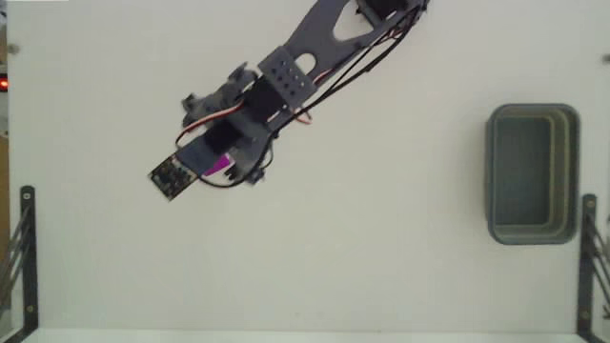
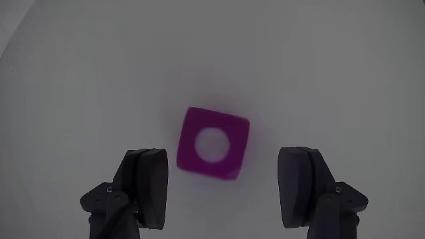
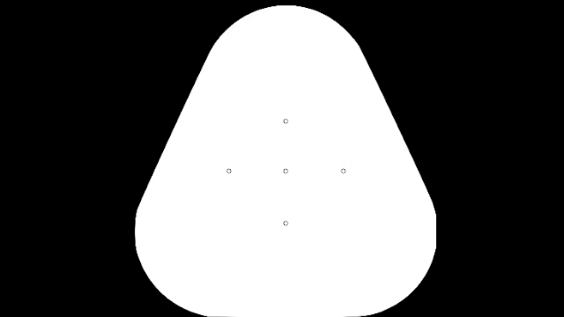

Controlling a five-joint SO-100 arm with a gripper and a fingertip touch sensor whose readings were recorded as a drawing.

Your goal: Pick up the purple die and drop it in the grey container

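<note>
Wrist view: the hand (image 2: 226, 192) stands open, bare bench (image 2: 80, 79) on every side of the purple die (image 2: 212, 143). Fixed view: open bench lies between arm (image 1: 286, 76) and grey container (image 1: 532, 174), with black brackets (image 1: 23, 257) only at the edges.

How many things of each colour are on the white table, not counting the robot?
Purple: 1, the purple die, lying between the open fingers of the claw.
Grey: 1, the grey container, off to the right in the fixed view.
Total: 2
</note>
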